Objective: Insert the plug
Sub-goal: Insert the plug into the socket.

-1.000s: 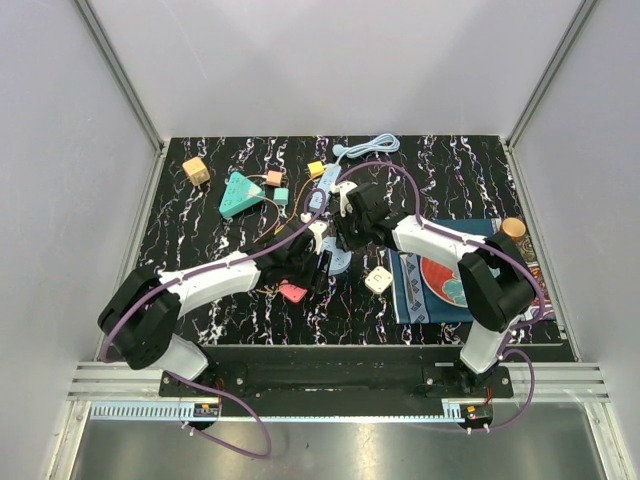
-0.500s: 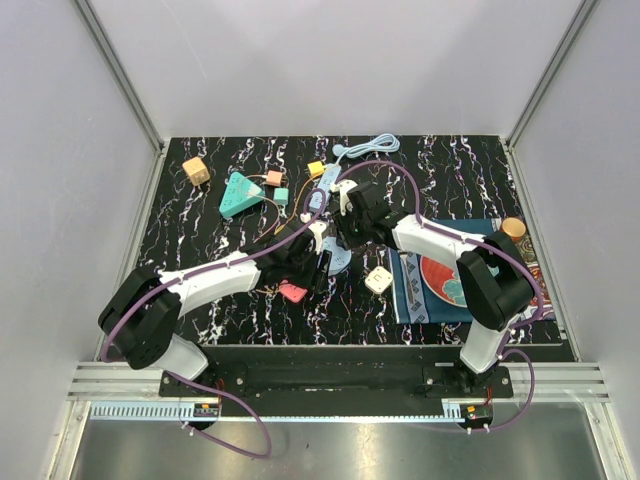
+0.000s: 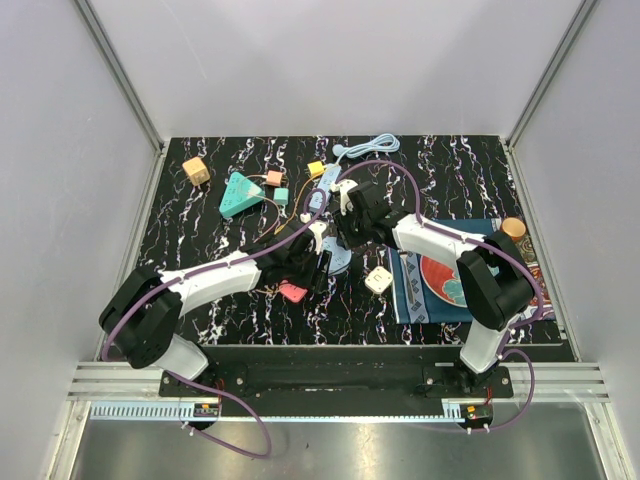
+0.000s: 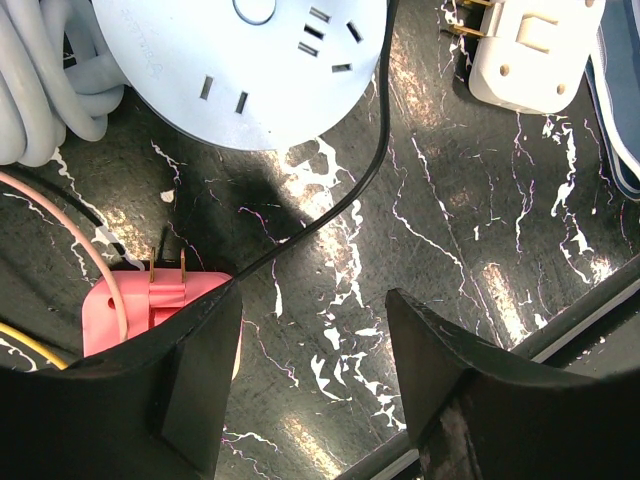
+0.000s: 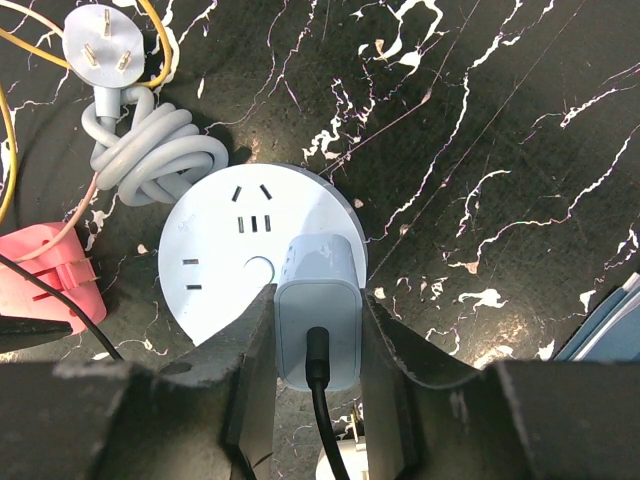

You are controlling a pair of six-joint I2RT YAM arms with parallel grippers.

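Fingers (image 5: 250, 380) of the right hand (image 5: 318, 318) pinch the plug (image 5: 316, 275), a pale blue block with a black cable (image 5: 316, 375) leaving its near end. The jaws stand narrow, pressed on both of its sides. The plug sits over the near right edge of the round white socket hub (image 5: 215, 265), covering part of its rim; whether its pins are in a socket cannot be told. Far left of the hub lies a coiled grey cord (image 5: 150, 150) ending in a three-pin plug (image 5: 100, 40), with yellow wire beside it.

The left hand (image 4: 312, 315) hangs over the black, white-veined counter (image 4: 480, 250), just near the hub, its jaws apart with nothing between them. A pink plug (image 4: 130, 315) lies touching or just beside its left finger, pins pointing far. The black cable runs across the gap between that hand and the hub. A white adapter (image 4: 535, 45) lies to the right, near a blue patterned cloth (image 3: 440, 275).
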